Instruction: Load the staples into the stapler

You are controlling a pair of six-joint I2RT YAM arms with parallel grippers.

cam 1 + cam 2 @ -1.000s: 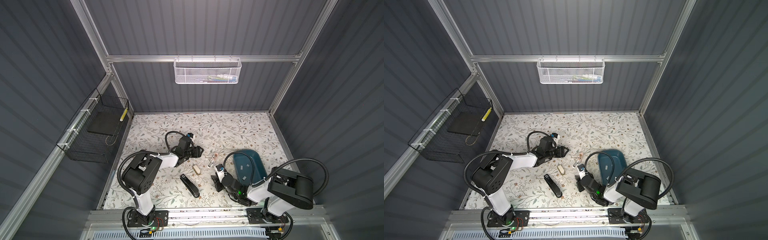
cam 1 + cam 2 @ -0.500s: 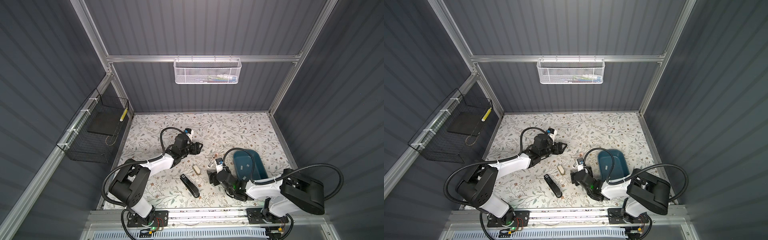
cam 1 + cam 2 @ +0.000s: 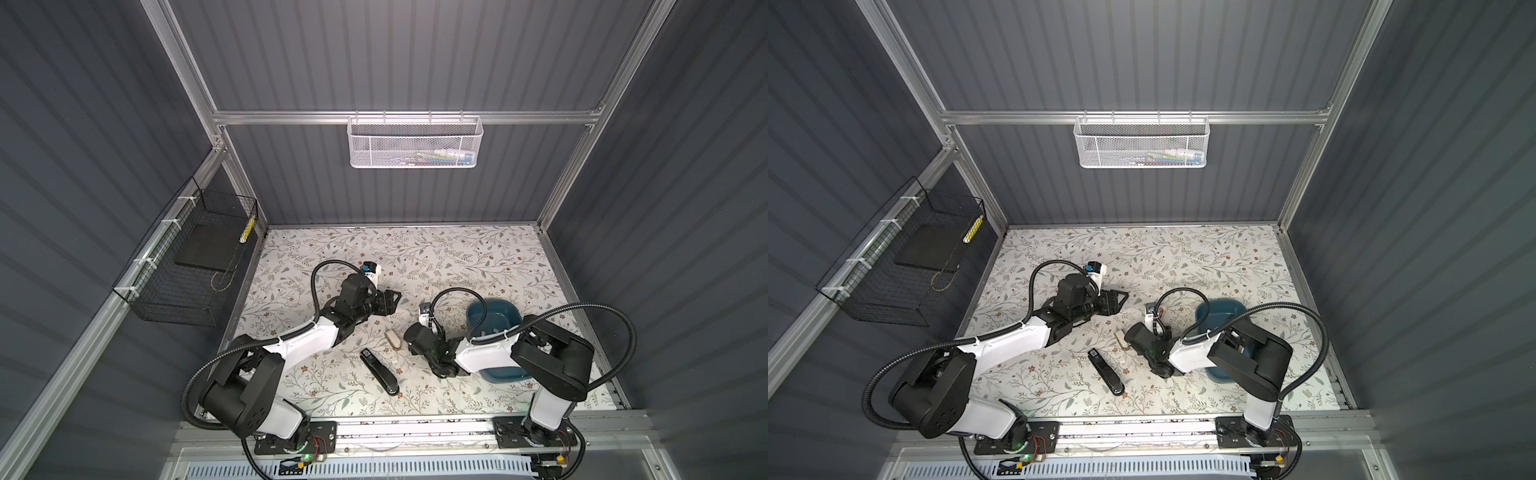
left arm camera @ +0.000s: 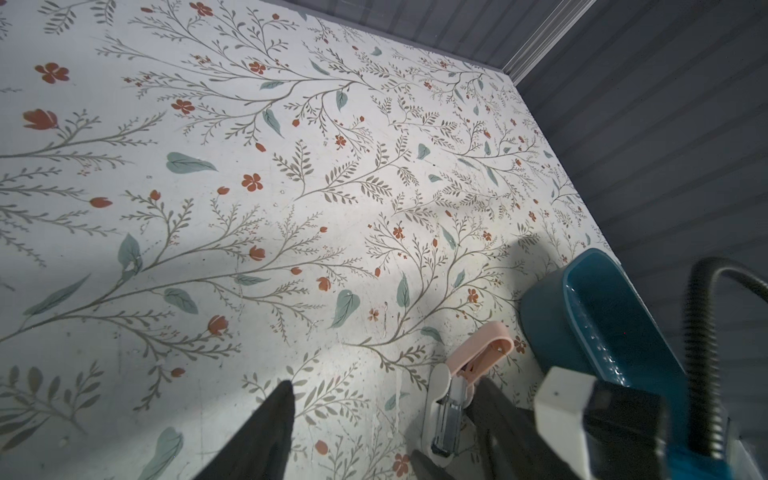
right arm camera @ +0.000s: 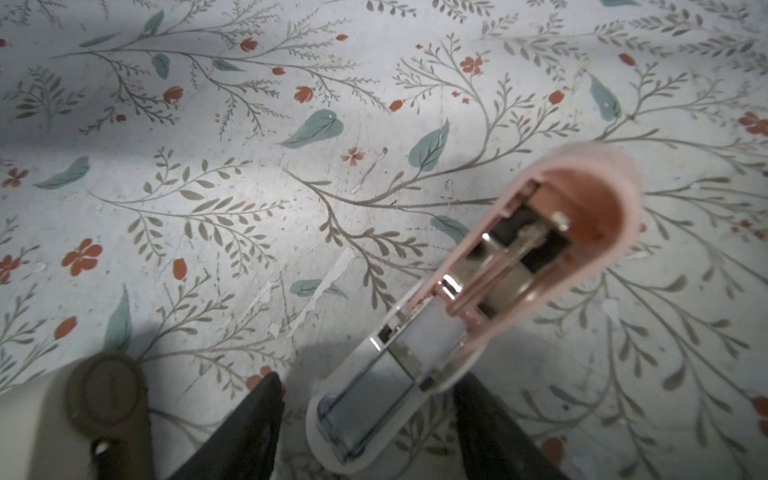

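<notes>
Staples [image 5: 370, 399], seemingly a flat silvery-grey metal strip, are seen lying in the channel of the white plastic base of a small pink-and-white stapler [image 5: 465, 291], whose rounded pink lid is swung open so that a shiny spring rod is exposed. The stapler is laid on the matte floral-printed worktop [image 5: 208, 187] and is straddled by the right gripper [image 5: 365, 377], whose dark fingers [image 5: 249, 428] are spread apart, a gap being left beside the base. The left gripper [image 4: 382, 384] is held with its fingers [image 4: 266, 432] parted over the worktop. A glossy teal plastic tub [image 3: 492, 322], a slim black stapler [image 3: 379, 371] and a cream rounded object [image 3: 392, 340] are set nearby.
</notes>
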